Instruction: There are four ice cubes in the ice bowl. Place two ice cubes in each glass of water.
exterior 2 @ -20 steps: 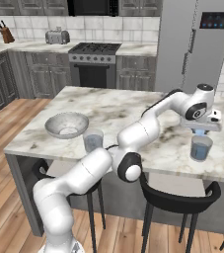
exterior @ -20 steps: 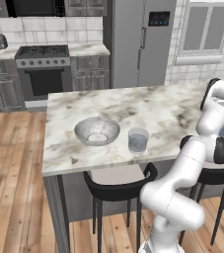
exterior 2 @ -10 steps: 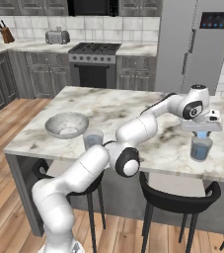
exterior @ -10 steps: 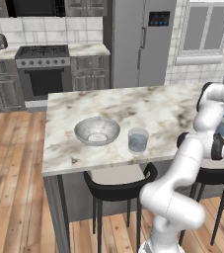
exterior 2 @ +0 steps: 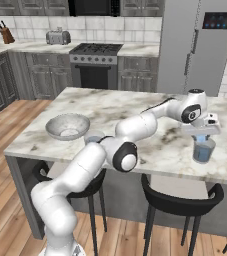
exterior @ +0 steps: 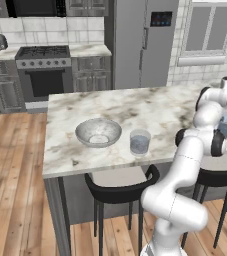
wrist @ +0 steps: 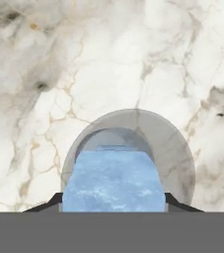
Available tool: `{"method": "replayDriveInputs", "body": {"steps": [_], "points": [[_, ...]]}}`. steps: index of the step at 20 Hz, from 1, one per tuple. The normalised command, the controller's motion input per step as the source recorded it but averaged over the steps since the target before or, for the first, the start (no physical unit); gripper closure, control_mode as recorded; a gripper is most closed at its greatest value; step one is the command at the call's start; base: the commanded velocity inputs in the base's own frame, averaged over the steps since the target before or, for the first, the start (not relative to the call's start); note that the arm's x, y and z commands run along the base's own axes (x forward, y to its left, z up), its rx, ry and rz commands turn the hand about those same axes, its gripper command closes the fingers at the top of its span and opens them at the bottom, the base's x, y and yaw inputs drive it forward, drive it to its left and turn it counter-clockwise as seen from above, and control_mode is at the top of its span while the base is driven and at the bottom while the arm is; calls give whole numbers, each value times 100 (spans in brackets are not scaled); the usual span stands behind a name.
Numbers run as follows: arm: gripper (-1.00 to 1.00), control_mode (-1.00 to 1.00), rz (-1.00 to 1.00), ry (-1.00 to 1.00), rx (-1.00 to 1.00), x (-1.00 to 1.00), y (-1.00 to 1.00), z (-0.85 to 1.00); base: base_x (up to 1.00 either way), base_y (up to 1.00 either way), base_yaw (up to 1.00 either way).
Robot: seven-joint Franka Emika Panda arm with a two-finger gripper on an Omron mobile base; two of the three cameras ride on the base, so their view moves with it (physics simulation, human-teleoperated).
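The gripper [exterior 2: 201, 134] hangs directly above the right glass of water [exterior 2: 203, 149], near the marble island's [exterior 2: 135, 107] front edge, its narrowed jaws clamping a pale-blue ice cube [wrist: 113, 180]. The ice bowl [exterior: 98, 133] and left glass [exterior: 140, 142] stand near the front-left edge. No writing is legible.

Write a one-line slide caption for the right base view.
Panda arm reaches across the marble island, gripper poised over the far glass of water; ice bowl sits at the island's other end.
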Motion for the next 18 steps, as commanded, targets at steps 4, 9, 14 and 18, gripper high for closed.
{"method": "replayDriveInputs", "body": {"steps": [4,9,14,18], "points": [[100,-100,0,13,16,39,-40,22,0,0,0],[100,-100,0,14,16,31,-52,37,0,0,0],[-100,-100,0,17,19,2,-49,44,0,0,0],[-100,-100,0,17,18,0,-48,61,0,0,0]]}}
